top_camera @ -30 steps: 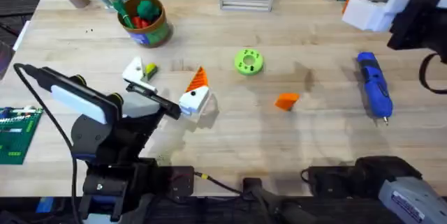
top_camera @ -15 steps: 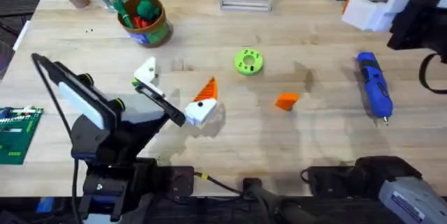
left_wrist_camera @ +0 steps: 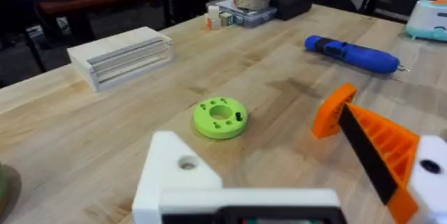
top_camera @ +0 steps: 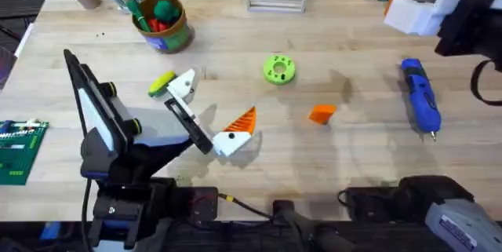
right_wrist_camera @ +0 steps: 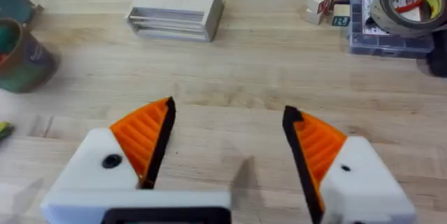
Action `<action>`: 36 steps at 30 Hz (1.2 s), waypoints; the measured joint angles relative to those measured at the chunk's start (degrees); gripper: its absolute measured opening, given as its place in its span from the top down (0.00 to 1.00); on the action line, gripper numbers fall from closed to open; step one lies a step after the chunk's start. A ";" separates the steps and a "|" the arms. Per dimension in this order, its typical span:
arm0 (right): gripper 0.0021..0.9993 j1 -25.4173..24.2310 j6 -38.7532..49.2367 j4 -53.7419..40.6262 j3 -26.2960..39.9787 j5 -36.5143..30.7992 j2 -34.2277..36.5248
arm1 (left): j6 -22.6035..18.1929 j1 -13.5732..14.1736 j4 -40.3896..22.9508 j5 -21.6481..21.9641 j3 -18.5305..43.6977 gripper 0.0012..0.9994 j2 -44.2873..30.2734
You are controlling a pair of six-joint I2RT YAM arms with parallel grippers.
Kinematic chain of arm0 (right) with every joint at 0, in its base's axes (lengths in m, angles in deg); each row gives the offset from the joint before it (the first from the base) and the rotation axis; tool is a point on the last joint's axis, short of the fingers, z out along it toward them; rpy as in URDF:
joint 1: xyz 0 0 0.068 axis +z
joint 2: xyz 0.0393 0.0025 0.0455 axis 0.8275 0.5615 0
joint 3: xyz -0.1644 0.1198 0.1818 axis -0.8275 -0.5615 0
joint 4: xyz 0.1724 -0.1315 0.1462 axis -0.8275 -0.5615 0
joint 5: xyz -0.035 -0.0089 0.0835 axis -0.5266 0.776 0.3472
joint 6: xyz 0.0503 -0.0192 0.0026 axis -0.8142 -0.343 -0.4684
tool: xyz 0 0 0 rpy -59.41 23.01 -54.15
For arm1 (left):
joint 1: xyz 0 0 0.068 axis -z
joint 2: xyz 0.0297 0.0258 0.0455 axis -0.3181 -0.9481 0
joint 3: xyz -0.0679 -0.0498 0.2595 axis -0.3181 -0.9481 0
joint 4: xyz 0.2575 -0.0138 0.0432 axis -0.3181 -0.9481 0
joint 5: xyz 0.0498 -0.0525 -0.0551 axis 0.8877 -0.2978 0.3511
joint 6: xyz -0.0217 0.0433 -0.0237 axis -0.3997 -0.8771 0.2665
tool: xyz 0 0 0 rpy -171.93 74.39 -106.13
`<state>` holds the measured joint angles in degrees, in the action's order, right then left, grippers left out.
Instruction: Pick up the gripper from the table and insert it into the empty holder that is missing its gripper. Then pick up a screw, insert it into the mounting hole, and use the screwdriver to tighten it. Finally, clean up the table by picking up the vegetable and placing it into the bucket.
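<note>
Left gripper (top_camera: 205, 112) — jaws apart, empty, holder (top_camera: 183, 85) lacking its tip. Right gripper (right_wrist_camera: 227, 147) — jaws apart. Loose gripper (top_camera: 321, 113) lies on counter (top_camera: 353, 150).

Matt wooden table (top_camera: 353, 150), glossy plastic screwdriver (top_camera: 420, 103)

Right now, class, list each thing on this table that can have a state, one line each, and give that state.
gripper: loose on table
holder: tip missing
left gripper: open
right gripper: open, both tips on
screwdriver: lying flat
vegetable: on table
bucket: upright, holding toys
</note>
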<state>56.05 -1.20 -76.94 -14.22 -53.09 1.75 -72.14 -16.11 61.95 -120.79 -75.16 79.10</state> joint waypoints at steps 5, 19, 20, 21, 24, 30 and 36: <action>0.01 0.00 0.00 0.00 0.00 0.00 -0.01 | 0.00 0.00 -0.07 -1.05 0.00 0.01 0.00; 0.01 0.00 -1.53 -0.68 0.00 0.00 0.00 | 0.00 0.00 -0.16 -1.24 0.00 0.01 0.00; 0.01 0.00 -1.99 -0.79 0.00 0.02 0.00 | 0.00 0.00 -0.17 -1.30 0.00 0.01 0.00; 0.01 0.00 -2.44 -1.09 0.00 0.02 0.00 | 0.01 0.00 -0.17 -1.34 0.00 0.01 0.00; 0.01 0.00 -3.23 -2.76 0.00 0.35 0.01 | 0.00 0.00 -0.17 -1.34 0.00 0.01 0.00; 0.01 1.54 -1.95 -10.91 0.22 2.53 3.30 | 0.00 0.00 -0.18 -1.36 0.00 0.01 -0.01; 0.01 10.88 2.83 -18.69 0.22 2.47 7.98 | 0.00 0.00 -0.25 -2.26 0.00 0.01 -0.01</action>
<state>66.93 1.63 -95.63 -14.00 -50.62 9.73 -72.14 -16.11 61.70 -123.05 -75.16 79.09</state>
